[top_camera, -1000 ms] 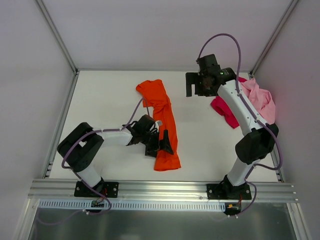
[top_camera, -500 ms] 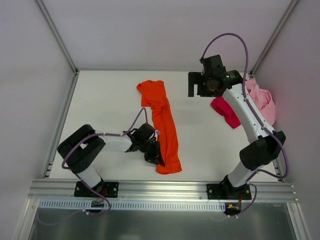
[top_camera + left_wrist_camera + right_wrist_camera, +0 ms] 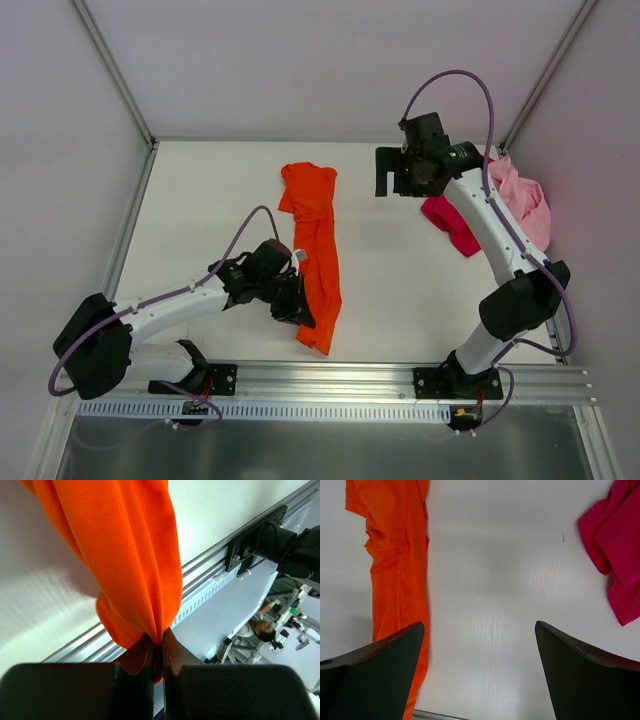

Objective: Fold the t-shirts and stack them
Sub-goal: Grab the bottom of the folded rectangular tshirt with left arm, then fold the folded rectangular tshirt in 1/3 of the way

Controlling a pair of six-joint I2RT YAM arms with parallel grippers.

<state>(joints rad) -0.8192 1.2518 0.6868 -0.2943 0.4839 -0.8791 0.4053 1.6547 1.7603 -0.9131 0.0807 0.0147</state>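
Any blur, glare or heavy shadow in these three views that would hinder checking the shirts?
Top external: evenly lit, sharp, no glare. Left wrist: the orange shirt fills the view close up, shading the table; the left gripper pinching it is dark, featureless. Right wrist: the right gripper is two soft dark shapes at the bottom; the red shirt is sharp.
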